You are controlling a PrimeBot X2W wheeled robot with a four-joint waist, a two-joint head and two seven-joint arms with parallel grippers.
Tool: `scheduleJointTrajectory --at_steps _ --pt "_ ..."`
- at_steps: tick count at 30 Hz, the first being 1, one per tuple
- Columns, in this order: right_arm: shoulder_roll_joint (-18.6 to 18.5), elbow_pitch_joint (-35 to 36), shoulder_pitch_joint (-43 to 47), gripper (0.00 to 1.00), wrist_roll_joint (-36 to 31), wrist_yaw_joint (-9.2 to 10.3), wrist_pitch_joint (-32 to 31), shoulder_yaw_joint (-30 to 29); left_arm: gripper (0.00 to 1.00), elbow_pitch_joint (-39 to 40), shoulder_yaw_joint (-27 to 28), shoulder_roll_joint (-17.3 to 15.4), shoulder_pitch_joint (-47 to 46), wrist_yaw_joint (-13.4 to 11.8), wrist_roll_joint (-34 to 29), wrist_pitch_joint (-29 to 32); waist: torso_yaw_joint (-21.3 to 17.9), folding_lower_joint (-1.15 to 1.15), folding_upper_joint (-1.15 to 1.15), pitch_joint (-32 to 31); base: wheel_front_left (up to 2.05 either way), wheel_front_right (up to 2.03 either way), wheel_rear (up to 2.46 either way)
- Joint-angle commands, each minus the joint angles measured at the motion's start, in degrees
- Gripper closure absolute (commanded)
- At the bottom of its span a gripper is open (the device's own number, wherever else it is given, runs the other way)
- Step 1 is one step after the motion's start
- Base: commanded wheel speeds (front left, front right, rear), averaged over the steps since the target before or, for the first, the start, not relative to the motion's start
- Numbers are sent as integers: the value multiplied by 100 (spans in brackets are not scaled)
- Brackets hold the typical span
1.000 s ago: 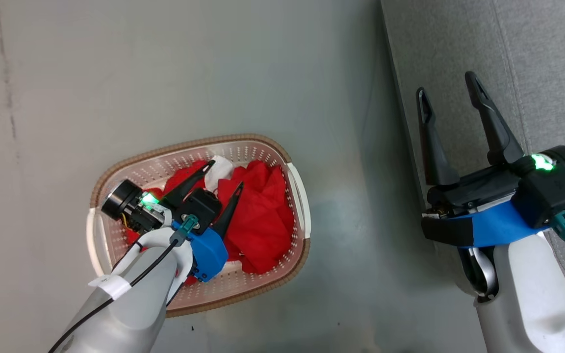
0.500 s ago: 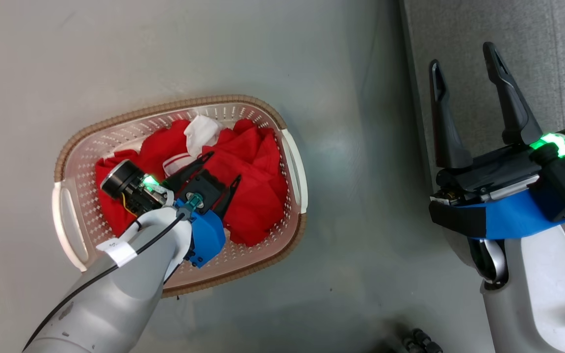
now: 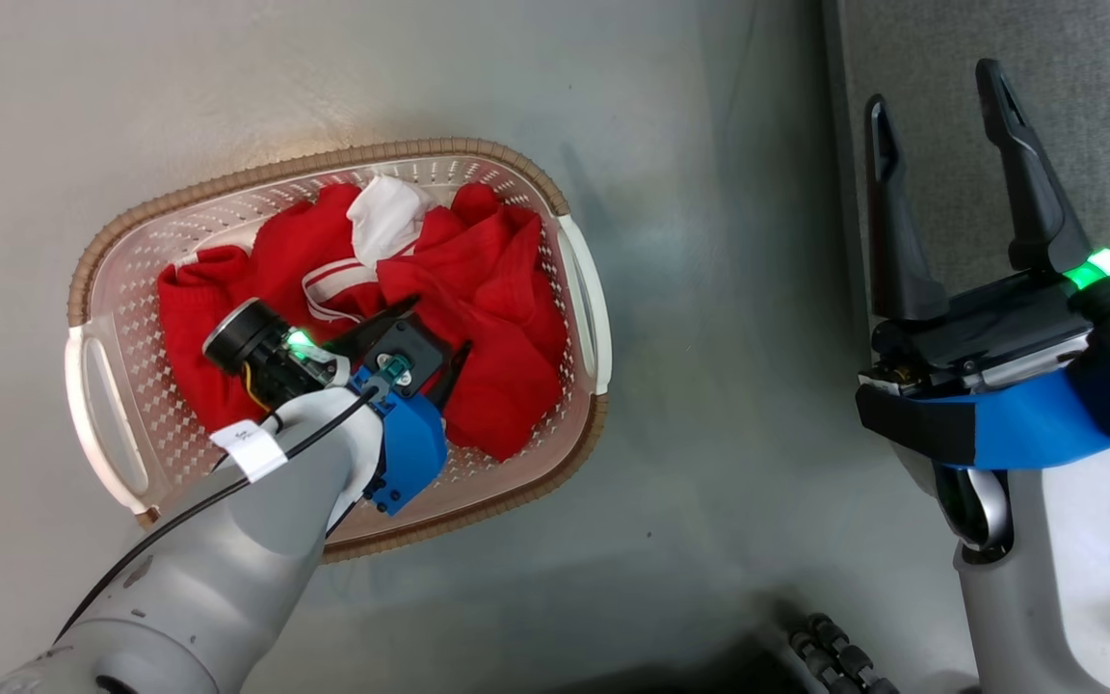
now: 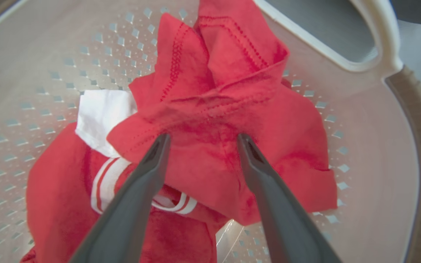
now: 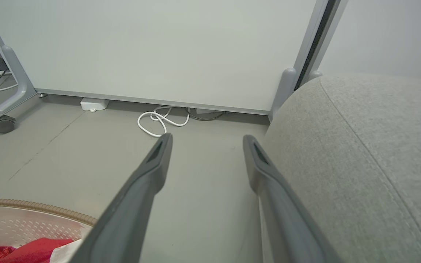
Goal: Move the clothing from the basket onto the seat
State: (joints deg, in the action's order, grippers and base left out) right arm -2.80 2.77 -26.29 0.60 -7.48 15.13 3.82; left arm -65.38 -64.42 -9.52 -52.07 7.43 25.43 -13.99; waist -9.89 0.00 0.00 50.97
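Red clothing [image 3: 488,299] with white stripes and a white patch lies bunched in the cream basket [image 3: 102,424] on the floor. My left gripper [image 3: 439,333] reaches down into the basket, open, its two fingertips just above the top red garment [image 4: 210,146]. My right gripper [image 3: 936,92] hangs open and empty over the edge of the grey seat [image 3: 1075,116], which runs along the right side. In the right wrist view my right gripper [image 5: 207,140] points at the floor beside the seat [image 5: 360,164], with the basket [image 5: 31,208] rim at lower left.
A white panel on castors [image 5: 159,51] stands across the floor beyond the seat, with a white cable coil [image 5: 159,120] and a small white box [image 5: 93,104] at its foot. Grey floor [image 3: 709,289] separates basket and seat. A dark ribbed hose [image 3: 834,655] lies at the bottom.
The head camera has tilted, so the whole picture has shifted. My left gripper has sunk deeper into the basket towards the red fabric. Both grippers stay open.
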Motion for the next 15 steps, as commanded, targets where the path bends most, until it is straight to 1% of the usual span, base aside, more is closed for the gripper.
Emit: scheduleJointTrajectory --at_steps 1,5,10,15 --pt "-16 39 -61 0 16 -3 4 -19 0 11 -92 -7 -121 6 58 5 12 0 0 34 0 0 0" --pt "-16 71 -19 0 36 -3 4 -52 0 75 -473 24 -221 6 413 -3 42 0 0 96 0 0 0" --pt "-16 113 -17 0 44 -3 4 -48 0 178 -758 39 -285 6 765 76 53 0 0 153 0 0 0" --pt "-16 161 -24 0 39 -3 4 -62 0 249 -884 23 -340 6 698 283 58 0 0 231 0 0 0"
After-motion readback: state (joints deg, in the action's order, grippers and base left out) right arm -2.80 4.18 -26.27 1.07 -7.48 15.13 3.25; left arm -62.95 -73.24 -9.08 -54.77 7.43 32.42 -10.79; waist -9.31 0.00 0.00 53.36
